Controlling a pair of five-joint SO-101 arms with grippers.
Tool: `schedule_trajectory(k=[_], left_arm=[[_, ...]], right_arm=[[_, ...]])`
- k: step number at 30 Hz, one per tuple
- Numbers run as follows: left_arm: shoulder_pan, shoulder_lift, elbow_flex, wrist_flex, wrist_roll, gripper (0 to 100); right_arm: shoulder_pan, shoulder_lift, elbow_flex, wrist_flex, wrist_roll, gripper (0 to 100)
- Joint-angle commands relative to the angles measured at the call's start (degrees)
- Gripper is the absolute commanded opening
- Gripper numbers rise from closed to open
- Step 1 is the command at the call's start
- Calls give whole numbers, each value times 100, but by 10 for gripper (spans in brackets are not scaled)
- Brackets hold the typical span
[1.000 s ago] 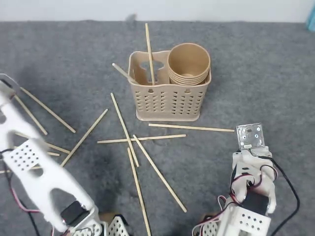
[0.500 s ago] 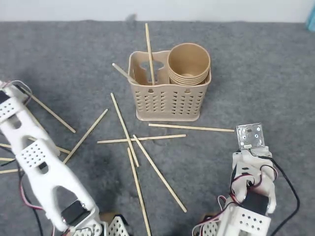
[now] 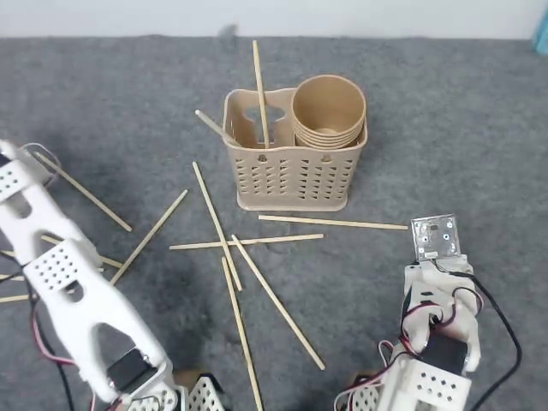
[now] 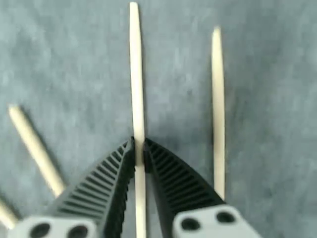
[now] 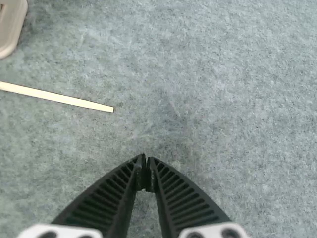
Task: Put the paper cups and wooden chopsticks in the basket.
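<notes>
My left gripper (image 4: 139,147) is shut on a wooden chopstick (image 4: 135,74) lying on the grey carpet, with three more chopsticks (image 4: 217,109) beside it. In the high view the left arm (image 3: 53,272) stretches to the far left edge. The tan basket (image 3: 291,175) stands at the centre back and holds stacked paper cups (image 3: 329,110) and two chopsticks (image 3: 259,81). Several loose chopsticks (image 3: 247,241) lie in front of it. My right gripper (image 5: 146,162) is shut on nothing, low over bare carpet near one chopstick's end (image 5: 57,98).
The right arm (image 3: 437,300) sits folded at the front right. A corner of the basket (image 5: 10,25) shows in the right wrist view. Open carpet lies to the right of the basket and behind it.
The left arm was already stretched over the chopsticks at the far left, then shifted slightly, came down and shut its gripper. The right arm has not moved.
</notes>
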Motion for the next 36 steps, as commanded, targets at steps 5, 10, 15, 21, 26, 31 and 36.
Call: schedule_trajectory(k=[5, 10, 15, 21, 26, 31, 36], left_arm=[[-123, -967, 497, 448, 79, 11], [-255, -1899, 1851, 448, 79, 11], [-220, -3376, 3521, 422, 70, 11], [-149, -4826, 4813, 308, 53, 11], [-149, -5547, 5815, 35, 53, 11], [-149, -6277, 6818, -440, 44, 11], [-88, -7226, 7908, -1037, 44, 11]], right_arm=[[-22, 31, 105, 48, 53, 8], [-22, 31, 105, 48, 53, 8], [-22, 31, 105, 48, 53, 8], [-22, 31, 105, 48, 53, 8], [-13, 31, 105, 48, 53, 8], [-13, 31, 105, 48, 53, 8], [-13, 31, 105, 48, 53, 8]])
